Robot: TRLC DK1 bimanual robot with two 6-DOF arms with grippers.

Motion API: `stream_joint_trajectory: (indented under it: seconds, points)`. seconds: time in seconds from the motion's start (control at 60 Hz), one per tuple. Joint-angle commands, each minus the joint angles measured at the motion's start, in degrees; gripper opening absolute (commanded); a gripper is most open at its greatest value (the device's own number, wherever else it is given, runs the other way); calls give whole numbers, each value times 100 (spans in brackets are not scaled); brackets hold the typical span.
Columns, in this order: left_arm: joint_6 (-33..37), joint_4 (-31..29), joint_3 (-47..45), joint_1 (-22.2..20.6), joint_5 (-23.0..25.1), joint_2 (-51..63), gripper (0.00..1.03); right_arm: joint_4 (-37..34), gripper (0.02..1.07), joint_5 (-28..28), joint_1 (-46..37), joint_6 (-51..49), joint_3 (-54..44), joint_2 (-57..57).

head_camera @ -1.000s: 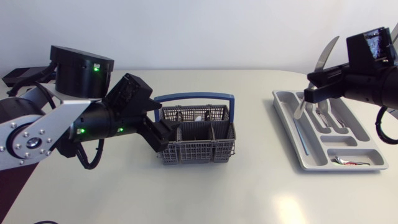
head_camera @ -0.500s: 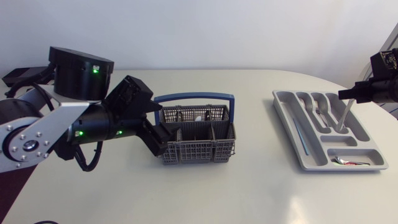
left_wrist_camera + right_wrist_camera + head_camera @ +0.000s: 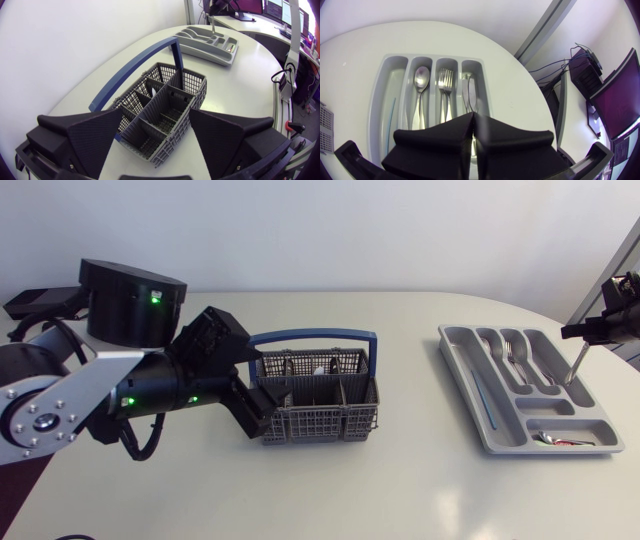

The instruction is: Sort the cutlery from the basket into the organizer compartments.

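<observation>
Head view looks down on a pale desk (image 3: 400, 490) with a grey organizer (image 3: 480, 415) lying toward the right arm's side. Well apart from the organizer, toward the left arm, stands a grey mesh basket (image 3: 320, 425) with a blue handle (image 3: 312, 336). The left tool (image 3: 262, 402) sits at the basket end farthest from the organizer. Left wrist view shows its fingers (image 3: 95, 135) spread wide, with the basket ahead of and between them; whether they touch it cannot be told. The right tool (image 3: 588, 335) hangs above the organizer's outer long edge. Its fingers are pressed together on a slim silver piece of cutlery (image 3: 577, 363), whose lower end dips into the organizer's outermost long compartment. Right wrist view shows a spoon (image 3: 421, 80) and a fork (image 3: 445, 82) in neighbouring long compartments of the organizer.
</observation>
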Motion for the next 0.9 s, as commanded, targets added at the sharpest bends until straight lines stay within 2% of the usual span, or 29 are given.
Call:
stream_joint_trajectory:
  seconds: [0.0, 0.45, 0.733, 0.883]
  points:
    - [92, -20, -149, -66, -52, -73, 92, 51, 8, 70, -105, -181, 307, 355]
    - [92, -38, -105, -163, -157, -38, 92, -195, 8, 219, -210, -348, 825, 1014]
    - [92, -82, -88, -163, -157, -56, 92, -635, 8, 272, -210, -374, 816, 812]
    - [92, -73, -105, -207, -157, -47, 92, -723, 8, 448, -157, -401, 939, 1084]
